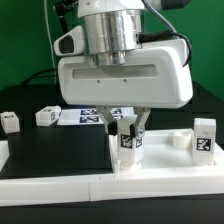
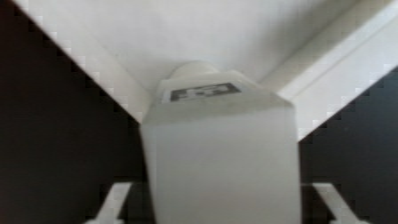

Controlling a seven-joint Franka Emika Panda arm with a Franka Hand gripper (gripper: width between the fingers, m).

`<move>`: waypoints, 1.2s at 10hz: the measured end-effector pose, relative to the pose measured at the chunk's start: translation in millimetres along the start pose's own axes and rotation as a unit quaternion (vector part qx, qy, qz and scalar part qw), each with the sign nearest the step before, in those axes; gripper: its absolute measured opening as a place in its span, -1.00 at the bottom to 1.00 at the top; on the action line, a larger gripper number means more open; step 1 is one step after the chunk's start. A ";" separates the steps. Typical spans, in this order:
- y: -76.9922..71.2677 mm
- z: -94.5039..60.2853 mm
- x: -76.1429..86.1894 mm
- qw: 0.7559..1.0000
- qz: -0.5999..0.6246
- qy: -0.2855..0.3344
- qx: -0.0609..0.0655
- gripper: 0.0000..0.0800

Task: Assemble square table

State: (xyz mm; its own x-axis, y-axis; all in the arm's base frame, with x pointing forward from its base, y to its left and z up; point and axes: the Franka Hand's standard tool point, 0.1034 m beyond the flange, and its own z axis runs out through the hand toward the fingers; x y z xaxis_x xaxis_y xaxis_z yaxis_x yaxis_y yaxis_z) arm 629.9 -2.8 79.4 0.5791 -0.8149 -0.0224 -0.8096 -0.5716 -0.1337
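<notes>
Robot's two-finger gripper (image 1: 127,128) is clamped shut on a small white tagged leg block (image 1: 127,142), upright over the white plastic square tray-like tabletop (image 1: 170,166).

Nearest, a long white border bar (image 1: 150,196) lines the front. The held leg stands near the tabletop's nine o'clock edge, close to its raised rim (image 2: 338,62). One leg looks fixed already, so this seems past the start. A leg block (image 1: 204,138) stands in the tabletop's corner at three o'clock, another leg block (image 1: 47,117) and a far-left leg block (image 1: 10,122) at nine. Bare black table (image 1: 50,150) at eight o'clock gives room. Farthest, the marker board (image 1: 92,115).
</notes>
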 end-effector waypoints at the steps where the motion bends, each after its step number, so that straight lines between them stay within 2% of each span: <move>1: 1.6 0.5 -0.8 0.995 0.098 -0.014 0.005 -0.26; 2: 4.4 1.3 0.7 0.981 0.190 -0.027 0.017 -0.26; 3: 5.4 1.1 -0.6 0.967 0.250 -0.035 0.023 -0.26; 5: 5.7 0.9 -1.4 0.959 0.281 -0.036 0.022 -0.26; 6: 5.5 1.4 -2.3 0.972 0.231 -0.032 0.019 -0.26; 7: 3.0 2.2 -7.2 0.990 0.141 -0.017 0.006 0.30; 8: -1.4 0.9 -10.4 0.997 0.070 -0.007 0.000 0.30; 9: -5.1 -0.2 -14.4 1.000 -0.019 -0.004 -0.002 0.56; 12: -2.6 2.1 -12.9 0.991 -0.134 -0.002 -0.004 0.62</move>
State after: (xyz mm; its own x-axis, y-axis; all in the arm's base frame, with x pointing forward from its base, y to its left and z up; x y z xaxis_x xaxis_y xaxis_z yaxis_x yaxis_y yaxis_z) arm 624.8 9.3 78.0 0.7742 -0.6329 0.0080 -0.6270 -0.7686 -0.1267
